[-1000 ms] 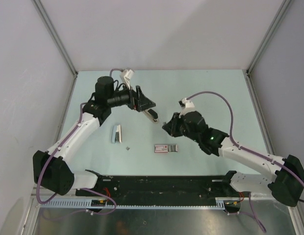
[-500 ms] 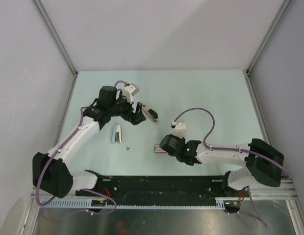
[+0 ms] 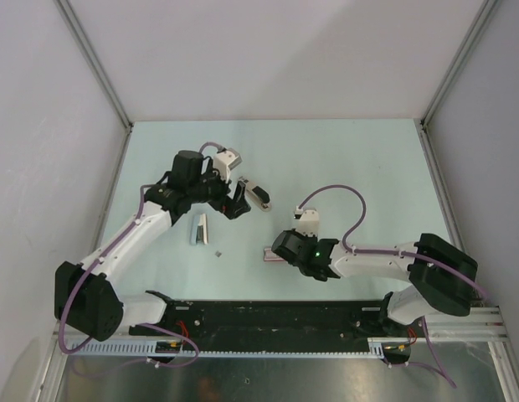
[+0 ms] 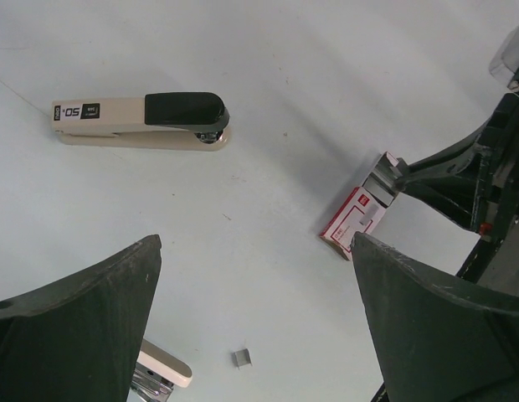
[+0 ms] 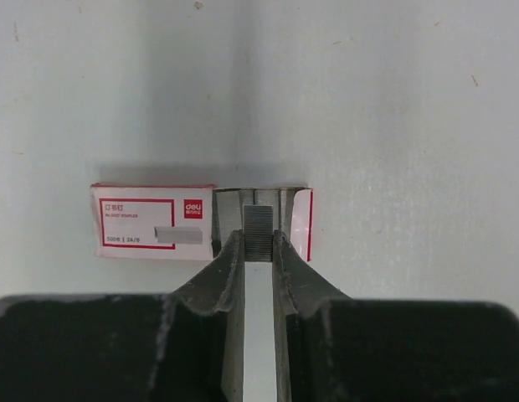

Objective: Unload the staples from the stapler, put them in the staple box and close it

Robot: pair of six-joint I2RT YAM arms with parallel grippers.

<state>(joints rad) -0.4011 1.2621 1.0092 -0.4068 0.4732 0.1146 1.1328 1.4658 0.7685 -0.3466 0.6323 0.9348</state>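
The stapler (image 3: 258, 193), cream with a black top, lies on the table just right of my left gripper (image 3: 235, 201). It also shows in the left wrist view (image 4: 142, 121), closed and flat. My left gripper (image 4: 255, 243) is open and empty above the table. My right gripper (image 3: 286, 249) is low over the pink-and-grey box (image 3: 270, 254). In the right wrist view my right gripper (image 5: 259, 239) is shut on a short silvery strip of staples (image 5: 259, 230), at the open end of the box (image 5: 155, 222).
A cream and silvery elongated object (image 3: 198, 229) lies left of centre, and its end shows in the left wrist view (image 4: 161, 374). A small loose staple piece (image 3: 218, 251) lies near it, also in the left wrist view (image 4: 241, 358). The box also shows there (image 4: 353, 221).
My left gripper has drawn back to the left. My right arm has swung down to the box with its jaws around the staple strip.
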